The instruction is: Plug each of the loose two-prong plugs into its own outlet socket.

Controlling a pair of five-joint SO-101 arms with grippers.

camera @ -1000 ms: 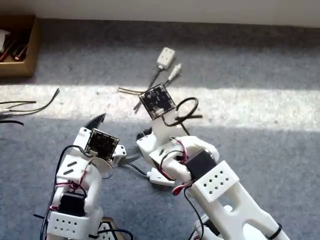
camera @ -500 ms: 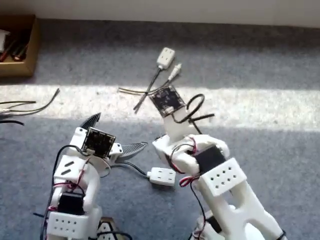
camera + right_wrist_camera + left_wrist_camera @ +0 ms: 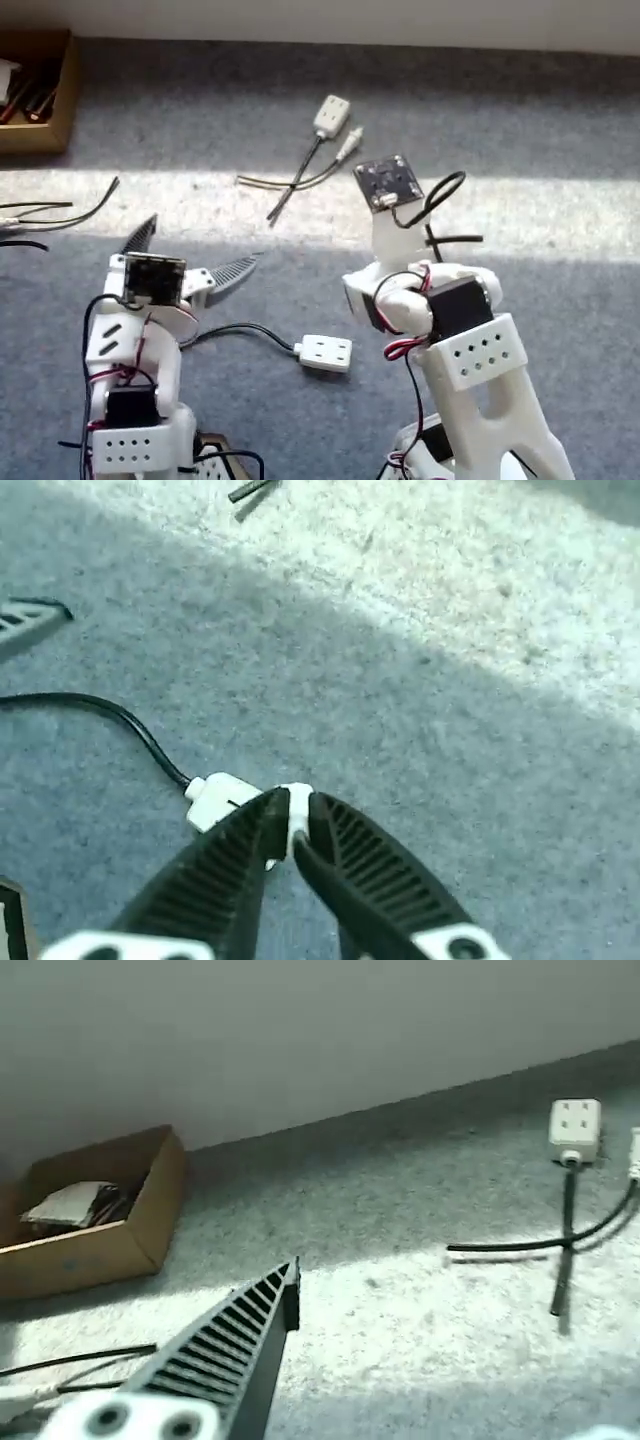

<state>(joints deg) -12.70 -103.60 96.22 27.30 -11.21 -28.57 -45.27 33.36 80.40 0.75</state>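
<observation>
A white outlet socket (image 3: 326, 353) lies on the grey carpet between the two arms, its black cable running toward the left arm. Farther back lie a second white socket (image 3: 332, 113) (image 3: 574, 1125) and a white plug (image 3: 350, 145), their thin cables crossing. My left gripper (image 3: 188, 252) hovers open over the carpet, its black ribbed fingers (image 3: 235, 1345) spread wide with nothing between them. In the right wrist view my right gripper (image 3: 297, 832) is shut just above the near socket (image 3: 225, 798), which shows past the fingertips.
A cardboard box (image 3: 35, 90) (image 3: 95, 1225) of odds and ends sits at the far left by the wall. Loose dark wires (image 3: 60, 212) lie left of the left arm. A sunlit band crosses the carpet. The right arm (image 3: 440, 310) stands right of the near socket.
The right arm has swung right, off the near socket, which stays on the carpet. The left arm has turned left, its fingers still spread wide.
</observation>
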